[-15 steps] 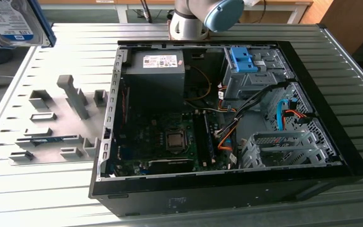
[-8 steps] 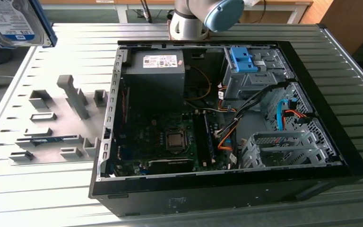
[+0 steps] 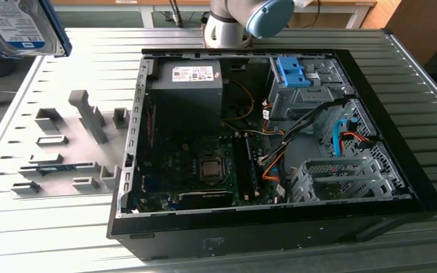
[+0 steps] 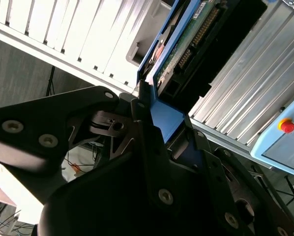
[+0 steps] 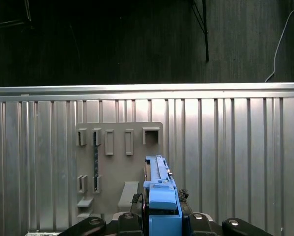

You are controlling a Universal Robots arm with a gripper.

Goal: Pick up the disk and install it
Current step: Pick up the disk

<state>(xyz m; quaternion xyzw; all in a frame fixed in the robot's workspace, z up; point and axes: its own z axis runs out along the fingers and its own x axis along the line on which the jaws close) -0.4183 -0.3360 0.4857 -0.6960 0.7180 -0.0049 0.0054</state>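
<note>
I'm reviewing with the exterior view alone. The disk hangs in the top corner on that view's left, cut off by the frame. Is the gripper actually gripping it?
Observer: Yes. In the second wrist view the gripper is shut on the disk, clamping its blue carrier bracket.
Operator: Which face shows there?
Observer: The green circuit board side.
Operator: What is the disk held over?
Observer: In the first wrist view it is seen edge-on, with the grey slotted plate and ribbed table behind it.
</note>
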